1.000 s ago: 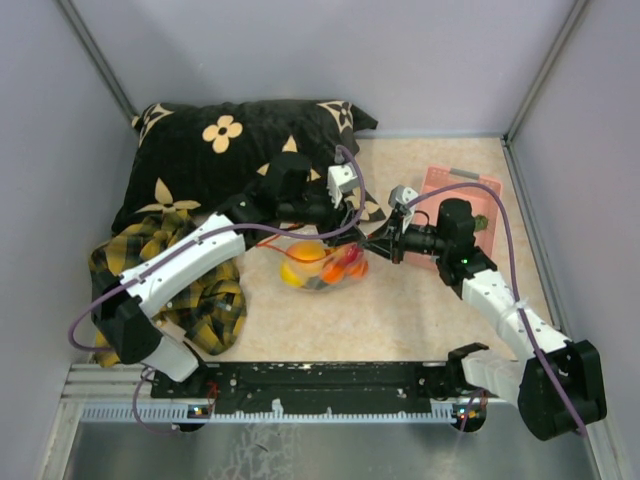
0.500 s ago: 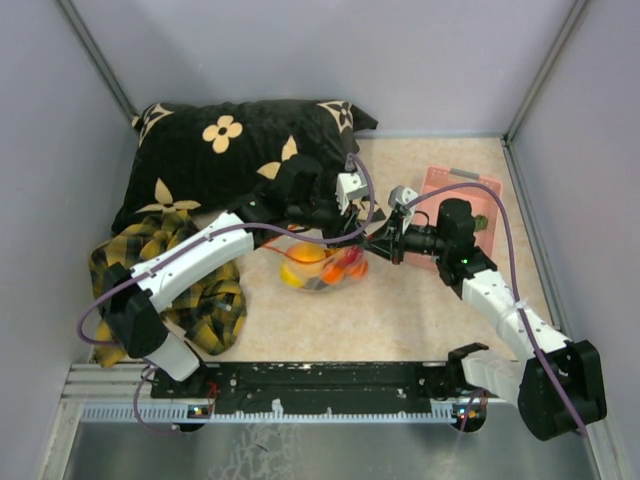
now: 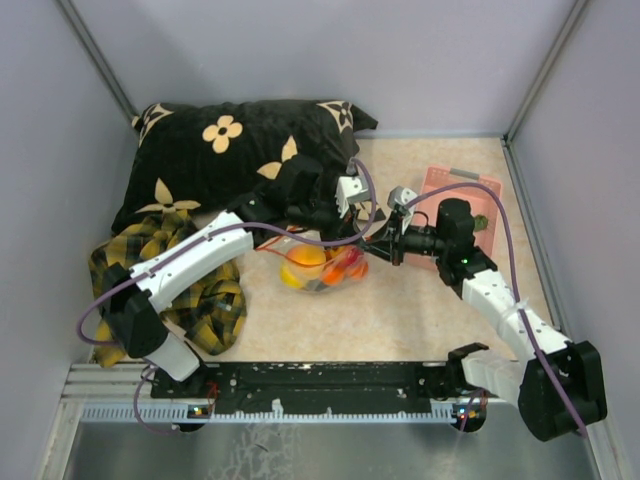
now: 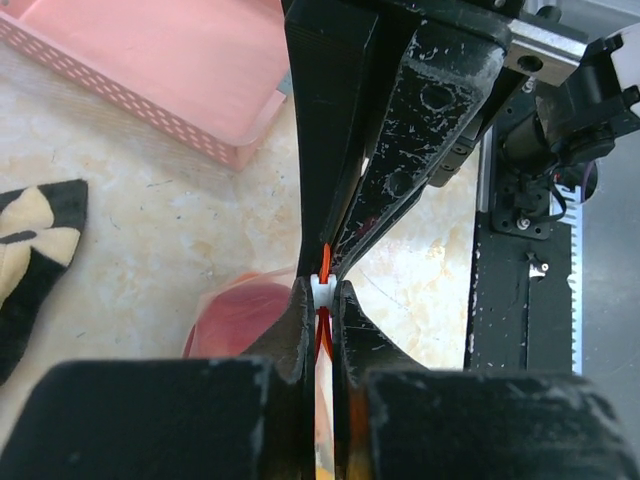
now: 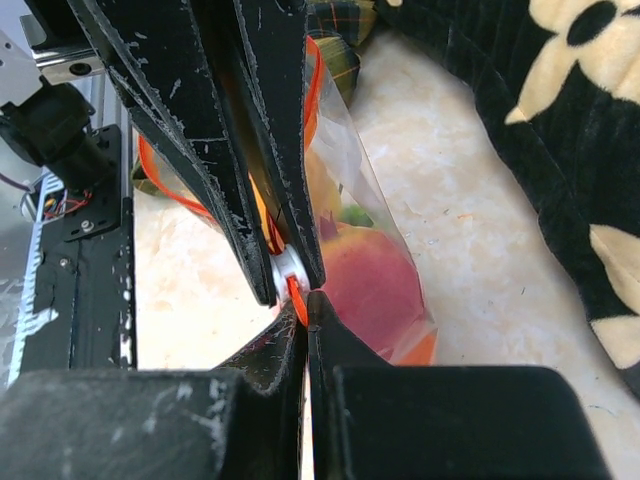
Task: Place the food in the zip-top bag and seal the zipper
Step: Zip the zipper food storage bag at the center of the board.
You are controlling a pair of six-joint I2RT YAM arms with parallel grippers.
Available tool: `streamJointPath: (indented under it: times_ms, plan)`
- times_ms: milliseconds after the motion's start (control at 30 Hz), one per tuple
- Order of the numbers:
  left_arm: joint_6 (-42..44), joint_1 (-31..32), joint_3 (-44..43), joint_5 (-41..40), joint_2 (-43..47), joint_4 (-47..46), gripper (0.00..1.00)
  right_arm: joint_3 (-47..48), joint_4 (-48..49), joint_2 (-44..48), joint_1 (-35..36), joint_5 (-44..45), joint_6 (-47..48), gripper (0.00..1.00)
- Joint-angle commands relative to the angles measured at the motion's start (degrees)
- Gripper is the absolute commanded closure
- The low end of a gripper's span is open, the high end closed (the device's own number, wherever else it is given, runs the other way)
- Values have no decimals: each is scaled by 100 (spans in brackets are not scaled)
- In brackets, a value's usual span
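Note:
The zip-top bag [image 3: 318,274] lies mid-table with the food inside: an orange [image 3: 303,262] and a red apple [image 3: 346,264] show through the plastic. My two grippers meet nose to nose at the bag's right end. In the left wrist view, my left gripper [image 4: 322,296] is shut on the white slider of the zipper [image 4: 324,256]. My right gripper [image 5: 306,306] is shut on the red-orange zipper [image 5: 299,293] strip just beside that slider [image 5: 283,268]. The apple [image 5: 372,282] fills the bag behind it. From above, the left gripper [image 3: 356,237] and right gripper [image 3: 373,243] almost touch.
A pink basket [image 3: 462,186] stands at the back right, behind the right arm. A black flowered pillow [image 3: 230,150] fills the back left. A yellow-black plaid cloth [image 3: 200,300] lies under the left arm. Grey walls close in the left, right and back.
The left arm barely moved at the bag's end, and its gripper closed from open onto the zipper slider. The right gripper stayed shut in place.

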State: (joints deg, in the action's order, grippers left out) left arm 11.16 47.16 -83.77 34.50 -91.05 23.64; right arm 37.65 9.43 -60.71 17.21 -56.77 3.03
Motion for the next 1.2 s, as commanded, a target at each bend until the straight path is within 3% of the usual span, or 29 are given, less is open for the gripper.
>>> streamJointPath:
  times_ms: [0,300,700,1067,1167]
  plan:
    - [308,19,-203,-285,171,433,100,340,-45,198,-30,62,93,100]
    - [419,-27,-160,-1241,510,1070,100,329,-146,342,-324,126,-100,100]
    - [698,-352,73,-1927,993,1634,100,300,-319,459,-430,368,-167,100]
    - [731,-567,292,-1777,1175,1442,100,321,-557,612,-431,682,-136,100]
    - [701,-560,316,-1610,1077,1443,100,413,-633,734,-425,525,-55,84]
